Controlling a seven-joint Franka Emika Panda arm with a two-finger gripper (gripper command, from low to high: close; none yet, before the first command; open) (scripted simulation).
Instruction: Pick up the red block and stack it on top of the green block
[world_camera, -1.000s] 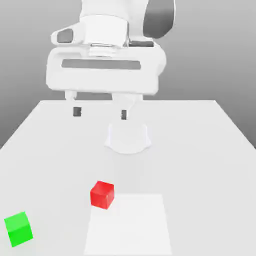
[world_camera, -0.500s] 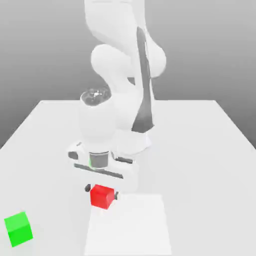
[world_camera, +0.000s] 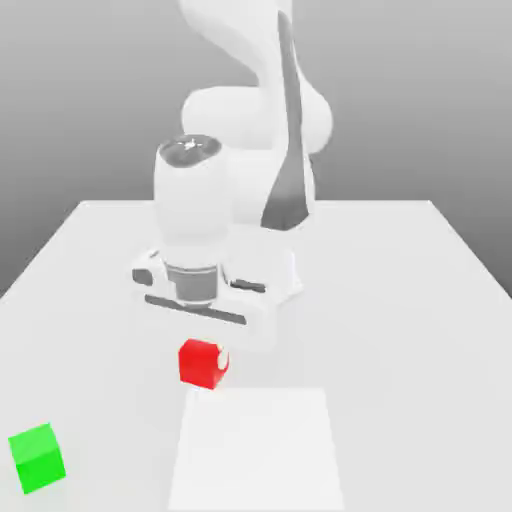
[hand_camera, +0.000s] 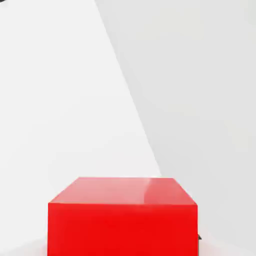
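A: Where is the end effector (world_camera: 202, 362)?
B: Just below the middle of the exterior view, a little left of center, under the white arm (world_camera: 240, 170). It is clamped onto the red block (world_camera: 200, 363), with a pale fingertip (world_camera: 222, 361) showing against the block's side toward the exterior view's right.
A: So the block is gripped?
B: Yes, the jaws are closed on it. In the hand view the red block (hand_camera: 122, 215) sits right in front of the camera, its top face and one side face visible.
A: And the green block (world_camera: 37, 457)?
B: In the lower left corner of the exterior view, resting on the white bench (world_camera: 400, 300), well apart from the red one.
A: Anything else nearby?
B: A brighter white rectangle (world_camera: 257, 448) lies on the bench in the lower middle of the frame, just below and to the right of the red block.
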